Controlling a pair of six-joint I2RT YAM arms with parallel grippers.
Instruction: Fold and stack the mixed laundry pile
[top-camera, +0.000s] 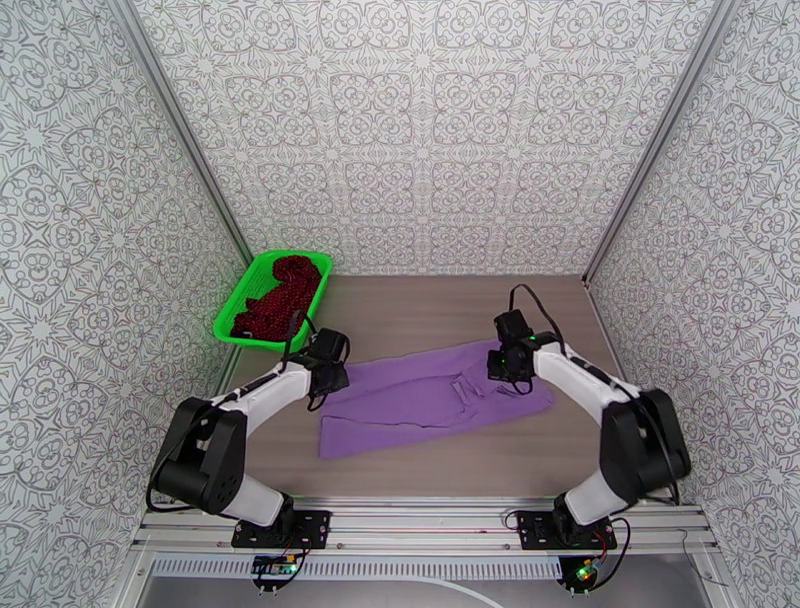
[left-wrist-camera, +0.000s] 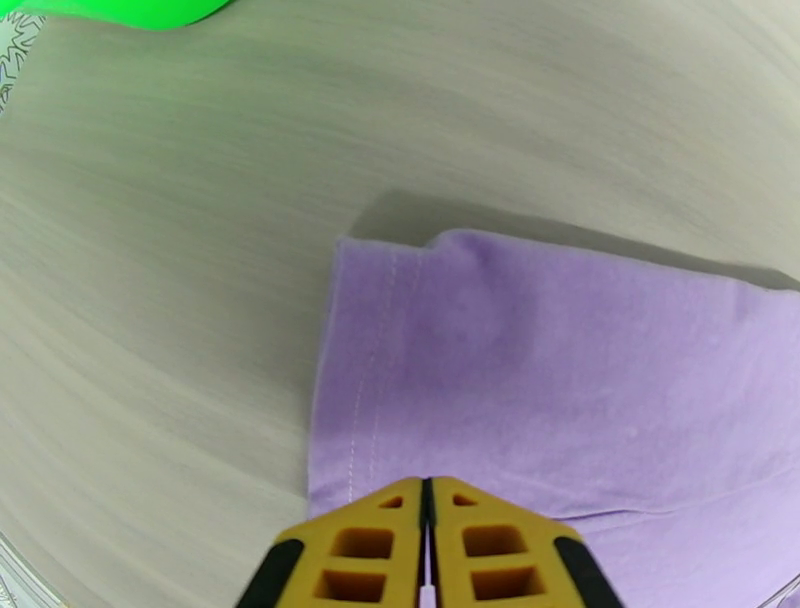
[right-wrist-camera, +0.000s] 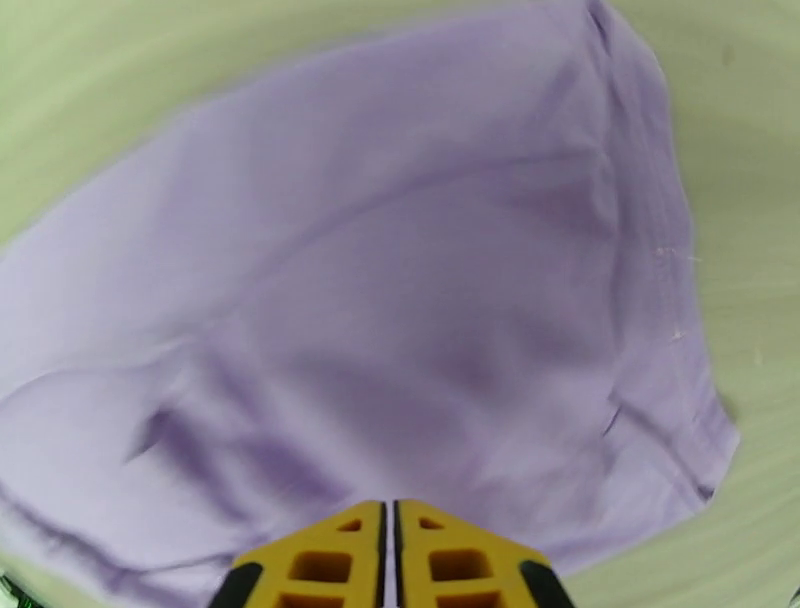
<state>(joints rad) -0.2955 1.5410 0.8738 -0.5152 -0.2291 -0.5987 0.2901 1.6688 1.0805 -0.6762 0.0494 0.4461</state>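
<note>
wooden table (top-camera: 420, 310), with purple shirt (top-camera: 400, 405) spread flat across the middle and green basket (top-camera: 232, 303) at the far left corner.

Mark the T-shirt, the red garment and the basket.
T-shirt (top-camera: 420, 403), top view, middle of the fabric.
red garment (top-camera: 283, 293), top view, centre of the heap.
basket (top-camera: 236, 297), top view, left rim.

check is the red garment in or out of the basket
In: the red garment lies heaped inside the green basket, far left.

No legible text, no labels, no brand names, no numbers, no signs anywhere in view.
</note>
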